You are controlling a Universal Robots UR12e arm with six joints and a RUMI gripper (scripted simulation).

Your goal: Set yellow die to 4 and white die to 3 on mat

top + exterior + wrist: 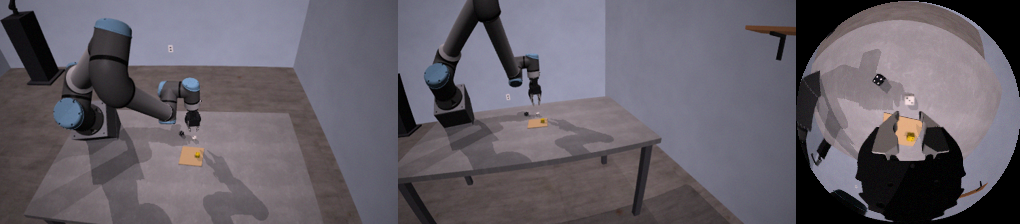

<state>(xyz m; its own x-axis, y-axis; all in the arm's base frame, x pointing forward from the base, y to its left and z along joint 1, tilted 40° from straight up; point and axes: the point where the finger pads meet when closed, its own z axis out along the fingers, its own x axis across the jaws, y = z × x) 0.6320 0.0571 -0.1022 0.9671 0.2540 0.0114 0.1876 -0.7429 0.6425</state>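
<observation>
The yellow die (197, 155) sits on the tan mat (191, 156), near its far right corner. The white die (194, 137) lies on the grey table just beyond the mat's far edge, off the mat. The black die (181, 133) lies a little to the left of the white die. My gripper (192, 130) hangs above the table over the white die, fingers pointing down, narrowed but with a gap and nothing between them. In the wrist view the gripper (910, 127) frames the yellow die (910, 137) far below, with the white die (910, 100) and black die (878, 79) beyond.
The robot base (95, 122) stands at the table's far left corner. A black stand (30, 47) is on the floor behind it. A wall runs along the right, with a wooden shelf (771, 30) high up on it.
</observation>
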